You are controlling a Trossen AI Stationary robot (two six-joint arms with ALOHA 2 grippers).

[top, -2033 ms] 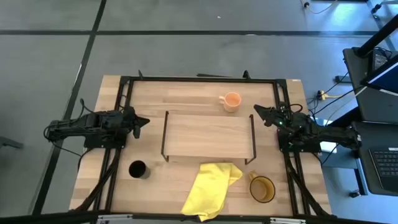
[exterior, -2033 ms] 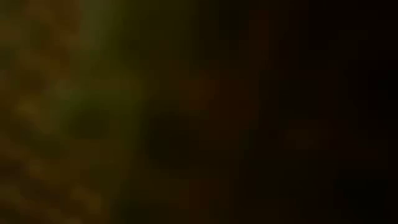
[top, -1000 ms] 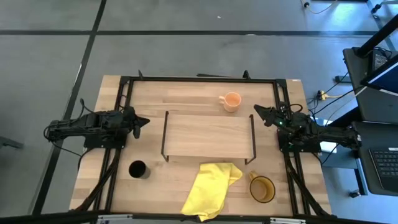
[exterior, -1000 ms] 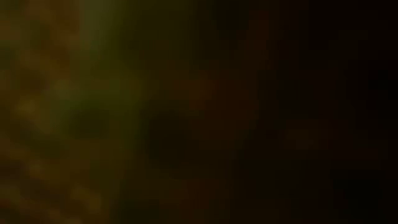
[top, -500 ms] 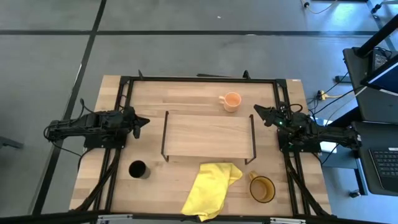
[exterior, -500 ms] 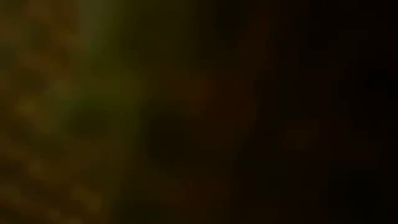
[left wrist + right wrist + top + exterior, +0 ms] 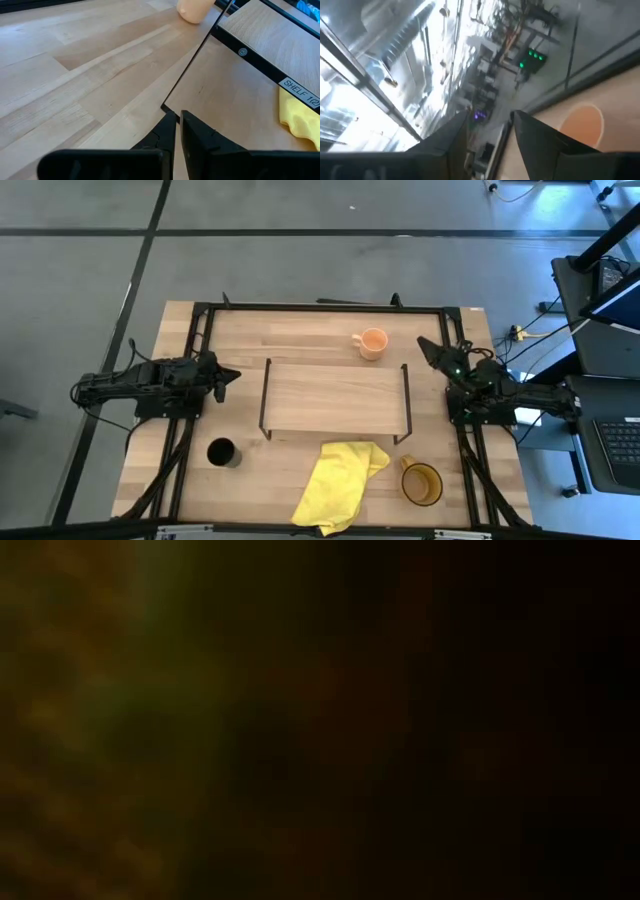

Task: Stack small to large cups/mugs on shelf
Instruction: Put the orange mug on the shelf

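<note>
the low view is dark; left fingers [image 7: 176, 131] nearly closed and empty, right fingers [image 7: 490, 130] parted and empty.

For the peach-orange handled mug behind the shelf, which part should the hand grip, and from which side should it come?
Probably the rim of the peach-orange handled mug, taken from above: it stands upright with its mouth open. Its handle points toward the left arm's side, so the wall away from the handle is free. The right hand is nearest.
</note>
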